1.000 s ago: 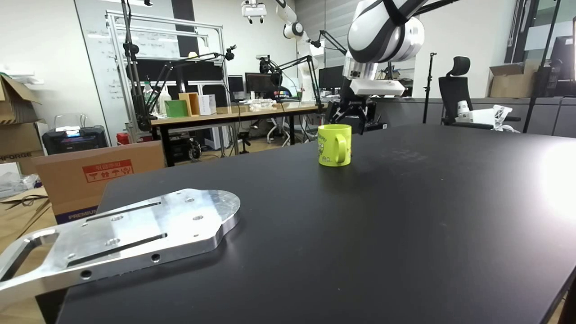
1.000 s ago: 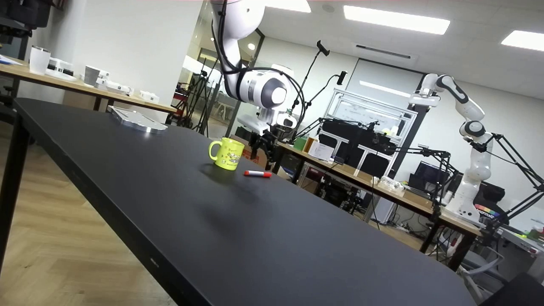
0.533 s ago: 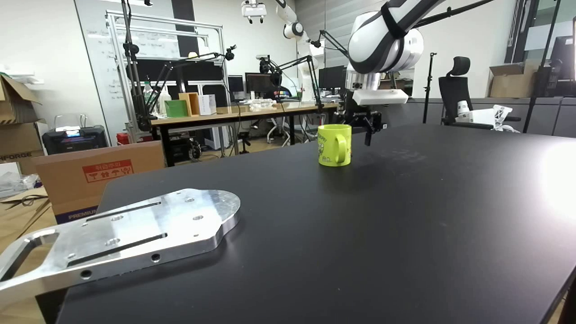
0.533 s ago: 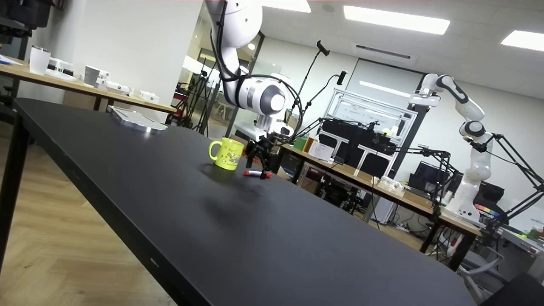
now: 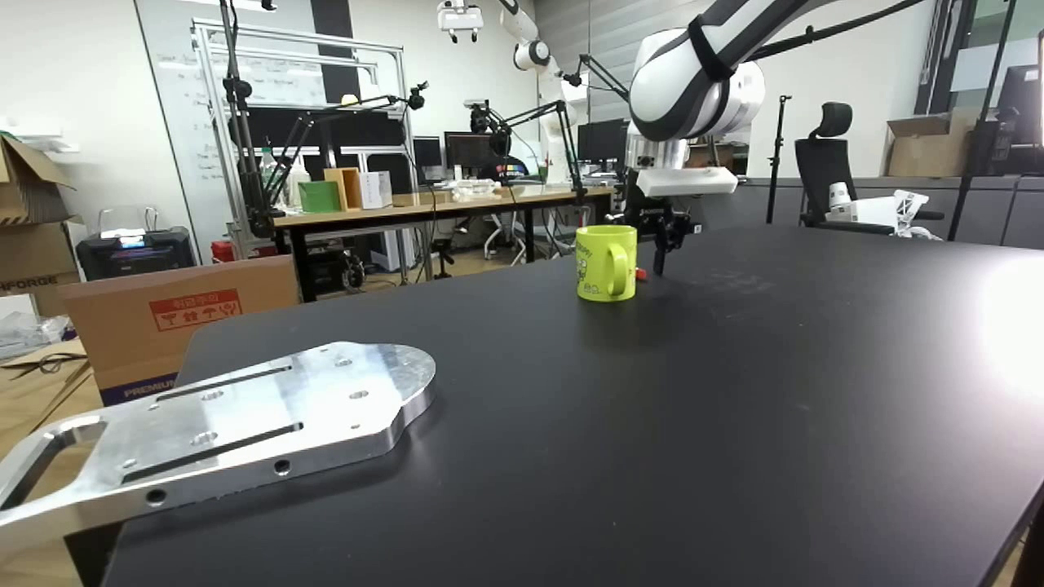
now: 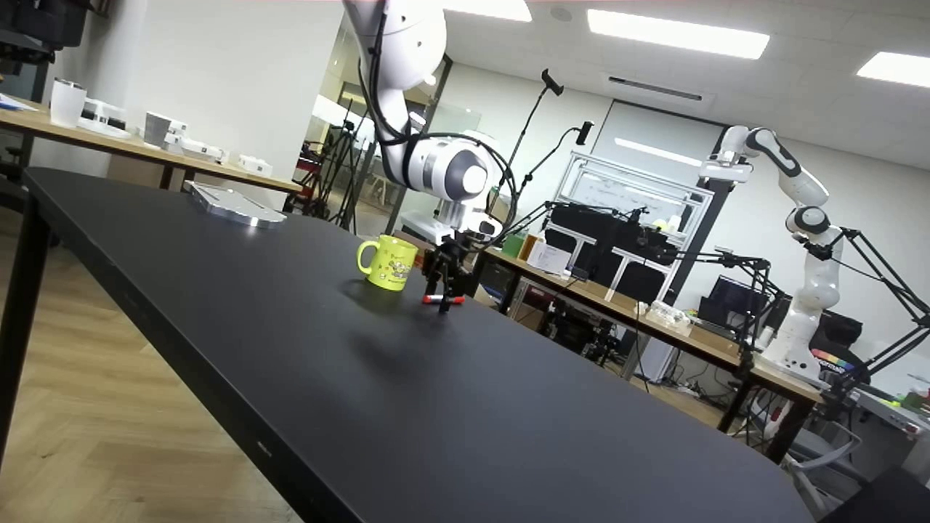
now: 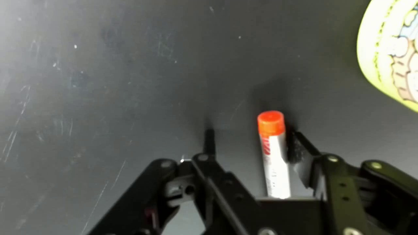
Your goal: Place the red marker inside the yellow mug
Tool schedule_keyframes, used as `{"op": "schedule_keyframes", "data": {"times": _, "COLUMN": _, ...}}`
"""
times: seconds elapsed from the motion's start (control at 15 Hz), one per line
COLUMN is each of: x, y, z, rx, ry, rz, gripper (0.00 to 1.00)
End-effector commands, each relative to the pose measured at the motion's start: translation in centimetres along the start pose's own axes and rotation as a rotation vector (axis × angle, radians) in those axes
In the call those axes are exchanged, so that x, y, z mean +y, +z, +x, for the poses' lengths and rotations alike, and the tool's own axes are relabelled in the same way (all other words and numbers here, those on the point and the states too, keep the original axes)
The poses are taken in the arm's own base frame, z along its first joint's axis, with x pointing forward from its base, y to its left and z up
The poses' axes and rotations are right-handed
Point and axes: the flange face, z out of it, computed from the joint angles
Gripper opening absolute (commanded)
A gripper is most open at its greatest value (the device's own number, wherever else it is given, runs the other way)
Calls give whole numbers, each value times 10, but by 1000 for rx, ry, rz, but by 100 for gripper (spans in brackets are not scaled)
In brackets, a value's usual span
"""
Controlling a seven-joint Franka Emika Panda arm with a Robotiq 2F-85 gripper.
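The red marker (image 7: 275, 166), with a red-orange cap and white body, lies on the black table between the open fingers of my gripper (image 7: 250, 143) in the wrist view. The right finger is against or very near its side; a gap separates it from the left finger. Its lower end is hidden by the gripper. In one exterior view, the marker (image 6: 456, 299) is partly covered by a finger, and in the other only a red tip (image 5: 641, 275) shows beside the mug. The yellow mug (image 6: 393, 263) stands upright close by; it also shows in an exterior view (image 5: 605, 262) and the wrist view (image 7: 388, 62).
The black table (image 5: 652, 424) spreads around the mug and marker. A silver metal plate (image 5: 294, 399) lies at one table edge, also seen in an exterior view (image 6: 236, 205). A cardboard box (image 5: 179, 318) stands beside the table. The table's far edge runs behind the gripper.
My gripper has come down over the marker, its fingertips now at table height. The marker has shifted slightly, so its red tip now shows beside the mug. The mug has not moved.
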Motion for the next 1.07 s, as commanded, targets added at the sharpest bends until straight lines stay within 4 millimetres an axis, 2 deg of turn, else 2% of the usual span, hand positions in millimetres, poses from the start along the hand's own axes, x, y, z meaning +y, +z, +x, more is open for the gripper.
{"op": "schedule_keyframes", "data": {"times": 0.0, "x": 0, "y": -8, "z": 6, "rx": -21, "ry": 154, "rz": -63, "gripper": 31}}
{"op": "schedule_keyframes", "data": {"times": 0.27, "x": 10, "y": -20, "z": -1, "rx": -149, "ry": 232, "rz": -161, "gripper": 3}}
{"op": "schedule_keyframes", "data": {"times": 0.53, "x": 17, "y": -48, "z": 10, "rx": -165, "ry": 265, "rz": -161, "gripper": 0}}
{"op": "schedule_keyframes", "data": {"times": 0.6, "x": 17, "y": -54, "z": 15, "rx": -132, "ry": 262, "rz": -157, "gripper": 15}}
{"op": "schedule_keyframes", "data": {"times": 0.67, "x": 19, "y": -59, "z": 20, "rx": -113, "ry": 236, "rz": -163, "gripper": 26}}
{"op": "schedule_keyframes", "data": {"times": 0.87, "x": 38, "y": -66, "z": 32, "rx": -80, "ry": 110, "rz": -160, "gripper": 45}}
{"op": "schedule_keyframes", "data": {"times": 1.0, "x": 56, "y": -61, "z": 38, "rx": -89, "ry": 30, "rz": -136, "gripper": 59}}
